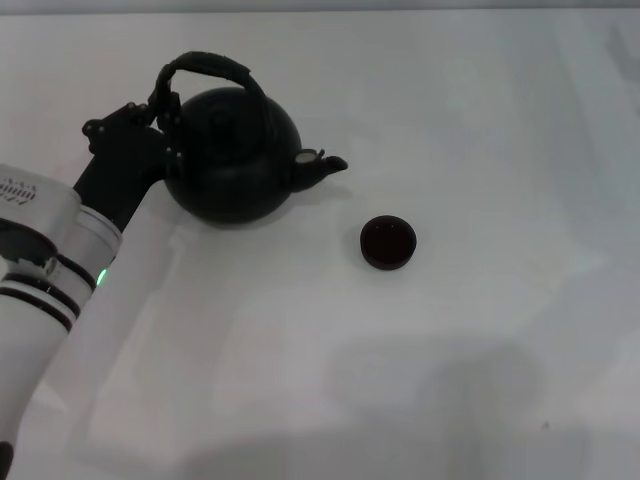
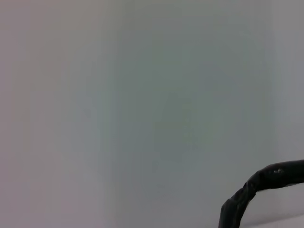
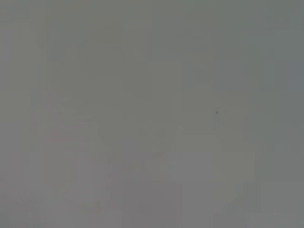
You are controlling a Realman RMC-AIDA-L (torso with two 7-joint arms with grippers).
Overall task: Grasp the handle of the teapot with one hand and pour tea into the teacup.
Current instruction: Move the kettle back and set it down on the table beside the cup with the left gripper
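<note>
- The teapot [image 1: 232, 158] sits on the white table [image 1: 480, 350], spout [image 1: 322, 166] aimed toward the robot's right, lid hidden.
- The teacup [image 1: 388, 242] stands apart, just beyond the spout; its dark inside hides any contents.
- The left gripper [image 1: 163, 118] is at the handle [image 1: 205, 70], gripping it.
- The right arm is out of view.

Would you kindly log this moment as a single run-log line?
left gripper: at handle, gripping | teapot: upright on table | teacup: beyond spout, apart | right arm: unseen

Plain white tabletop [image 1: 480, 380] — faint shadows
</note>
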